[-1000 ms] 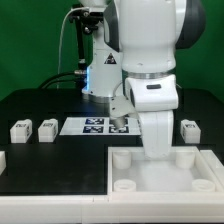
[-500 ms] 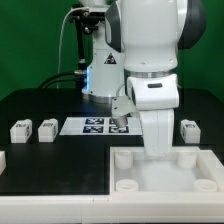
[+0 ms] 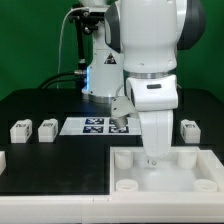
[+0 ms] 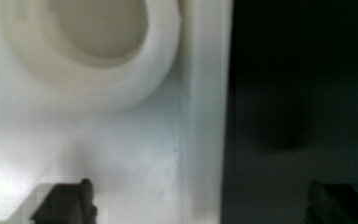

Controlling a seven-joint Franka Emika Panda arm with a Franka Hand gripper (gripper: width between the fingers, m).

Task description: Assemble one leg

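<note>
Three small white legs with tags stand on the black table: two at the exterior view's left [image 3: 20, 129] [image 3: 46, 129] and one at its right [image 3: 189, 128]. The large white tray-like piece [image 3: 190, 180] lies in front. My gripper [image 3: 152, 158] is low over the tray's far rim, mostly hidden by the arm. In the wrist view the gripper [image 4: 202, 204] is open and empty. Its dark fingertips [image 4: 60, 200] stand on either side of the tray's wall [image 4: 197, 120], beside a round corner socket [image 4: 96, 40]. No leg shows in the wrist view.
The marker board [image 3: 90, 125] lies flat behind the tray, left of the arm. A white piece [image 3: 2, 160] shows at the exterior view's left edge. The robot base [image 3: 100, 75] and cables stand at the back.
The gripper has opened. The legs have not moved; the tray has shifted slightly right.
</note>
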